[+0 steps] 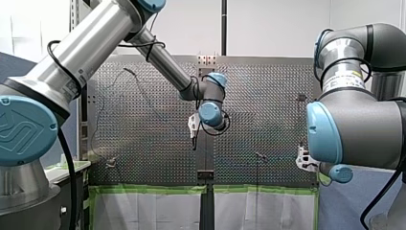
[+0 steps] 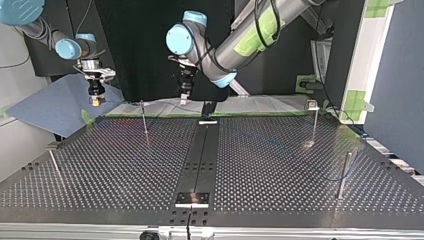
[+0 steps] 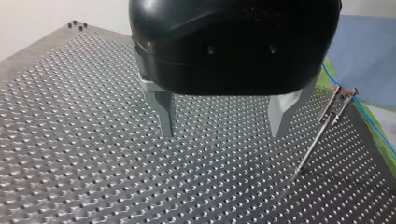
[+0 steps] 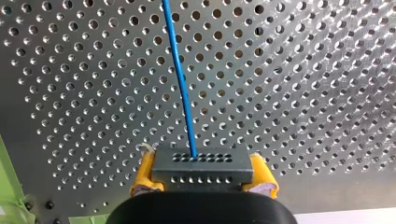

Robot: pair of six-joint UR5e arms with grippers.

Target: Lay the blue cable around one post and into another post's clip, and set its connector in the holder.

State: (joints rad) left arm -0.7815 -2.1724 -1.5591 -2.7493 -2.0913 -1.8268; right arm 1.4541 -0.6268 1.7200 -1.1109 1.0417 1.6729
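Note:
In the right wrist view my right gripper (image 4: 203, 176) is shut with its yellow pads (image 4: 142, 175) on the grey connector (image 4: 201, 164). The blue cable (image 4: 180, 79) runs straight out of the connector over the perforated table (image 4: 303, 93). In the top view that gripper (image 2: 96, 98) hangs off the table's far left corner. My left gripper (image 3: 223, 133) is open, its metal fingers (image 3: 164, 112) empty above the table. Beside it stands a thin post with a clip (image 3: 337, 99), and the blue cable (image 3: 373, 130) passes close to the clip. In the top view my left gripper (image 2: 184, 95) hovers at the far middle edge.
More thin posts stand on the table in the top view: far right, near left (image 2: 55, 167), near right (image 2: 343, 172), and the clip post far left. A black strip (image 2: 200, 155) runs down the table's middle. Green tape lines the far edge.

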